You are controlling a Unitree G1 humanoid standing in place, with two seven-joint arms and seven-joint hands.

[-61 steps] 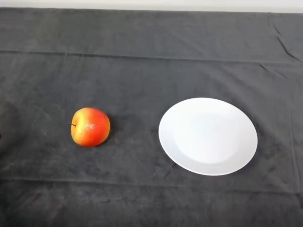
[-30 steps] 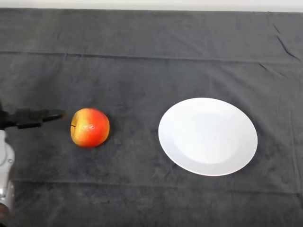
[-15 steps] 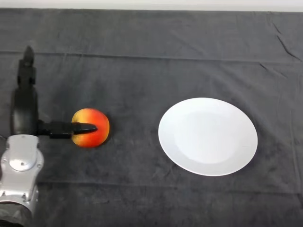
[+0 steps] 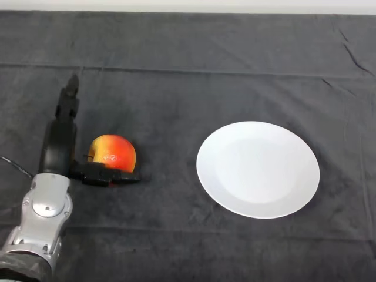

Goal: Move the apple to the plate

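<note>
A red and yellow apple [image 4: 113, 152] sits on the dark cloth at the left of the head view. A white plate [image 4: 258, 169] lies empty to its right, well apart from it. My left hand [image 4: 59, 150] is right next to the apple on its left side. Its fingers [image 4: 67, 106] point straight away from me along the apple's left. Its thumb [image 4: 111, 175] stretches out to the right along the apple's near side, low against it. The hand is open around the apple, and no finger is curled on it.
The silver-grey forearm [image 4: 41, 223] comes in from the lower left corner. The table's dark cloth [image 4: 188, 70] has creases along the far side and at the right edge.
The hand came in from the left edge and moved right to the apple. Its thumb now lies along the apple's near side. The apple and plate have not moved.
</note>
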